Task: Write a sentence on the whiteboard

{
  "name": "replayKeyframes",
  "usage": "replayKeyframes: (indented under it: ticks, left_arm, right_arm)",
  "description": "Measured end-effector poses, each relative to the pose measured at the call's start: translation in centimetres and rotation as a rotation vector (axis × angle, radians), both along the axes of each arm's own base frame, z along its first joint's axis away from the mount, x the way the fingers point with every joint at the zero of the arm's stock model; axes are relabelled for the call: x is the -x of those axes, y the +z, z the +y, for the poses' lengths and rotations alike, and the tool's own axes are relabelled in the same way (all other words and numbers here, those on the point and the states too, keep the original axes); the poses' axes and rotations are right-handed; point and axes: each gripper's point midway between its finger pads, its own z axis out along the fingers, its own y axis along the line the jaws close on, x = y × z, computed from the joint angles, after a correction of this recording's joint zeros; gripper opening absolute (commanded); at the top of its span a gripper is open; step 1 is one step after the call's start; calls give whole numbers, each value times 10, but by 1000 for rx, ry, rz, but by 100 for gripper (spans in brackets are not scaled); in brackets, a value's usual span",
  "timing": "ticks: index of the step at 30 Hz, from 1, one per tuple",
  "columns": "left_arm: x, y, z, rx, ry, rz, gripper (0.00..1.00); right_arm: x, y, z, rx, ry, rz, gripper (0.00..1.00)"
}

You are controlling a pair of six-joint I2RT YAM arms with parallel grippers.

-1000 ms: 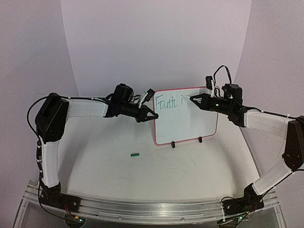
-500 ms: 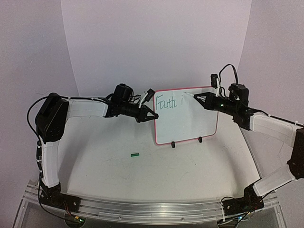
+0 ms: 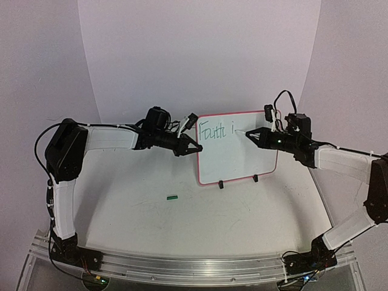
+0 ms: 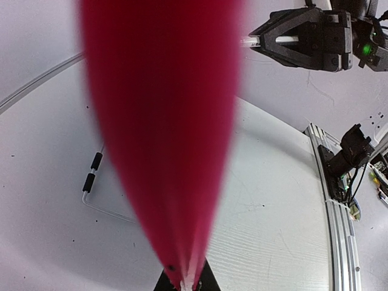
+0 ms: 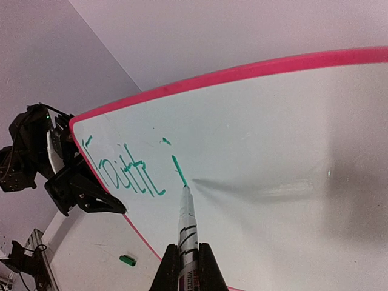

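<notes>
The whiteboard [image 3: 236, 159] with a red-pink rim stands upright on two black feet at the table's middle. The sentence [image 3: 215, 130] reads "Faith i" in green on its top line, and also shows in the right wrist view [image 5: 124, 173]. My left gripper [image 3: 194, 147] is shut on the board's left rim, which fills the left wrist view as a red blur [image 4: 160, 121]. My right gripper [image 3: 250, 134] is shut on a white marker [image 5: 188, 230]. The marker's tip touches the board [image 5: 285, 151] at the foot of the "i".
A small green marker cap [image 3: 173, 197] lies on the white table in front of the board, left of its feet; it also shows in the right wrist view [image 5: 127, 260]. An aluminium rail [image 3: 194, 267] runs along the near edge.
The right gripper rose with the marker toward the board's top edge, then came back down to the "i". A dot now stands over the "i". The left arm has not moved.
</notes>
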Motion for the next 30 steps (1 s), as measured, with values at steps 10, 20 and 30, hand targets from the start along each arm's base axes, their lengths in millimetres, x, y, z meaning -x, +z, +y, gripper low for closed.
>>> replayKeyframes:
  ticks: [10, 20, 30]
  left_arm:
    - [1, 0, -1, 0, -1, 1, 0]
    - [1, 0, -1, 0, -1, 1, 0]
    - [1, 0, -1, 0, 0, 5, 0]
  right_arm:
    - [-4, -12, -1, 16, -10, 23, 0]
    - [-5, -11, -1, 16, -14, 23, 0]
    - [-11, 7, 1, -10, -28, -18, 0]
